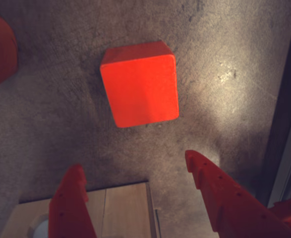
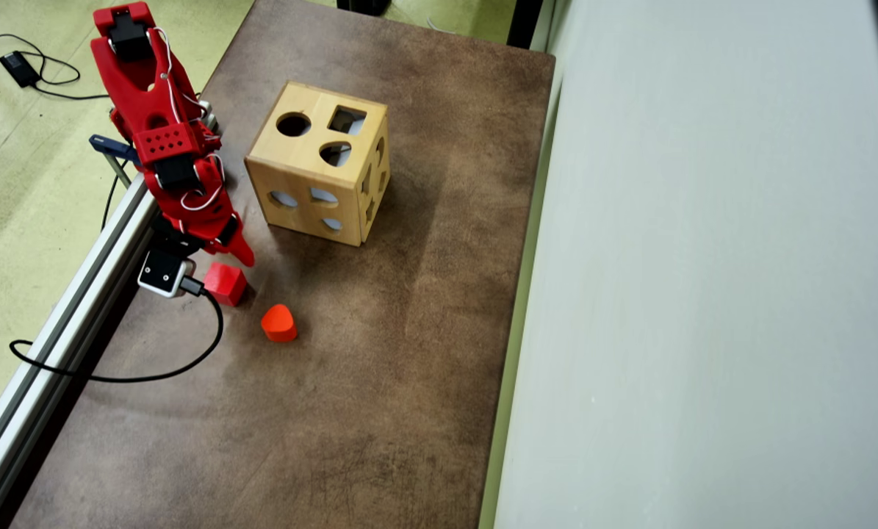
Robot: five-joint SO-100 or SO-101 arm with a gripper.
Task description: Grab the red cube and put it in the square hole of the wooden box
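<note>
The tabletop is a brown, mottled, worn surface. In the overhead view the wooden box stands on it toward 12 o'clock. The red cube lies at 9 o'clock near the tabletop's edge, apart from the box. An orange-red rounded block rests just beside the cube, at its 4 o'clock.
</note>
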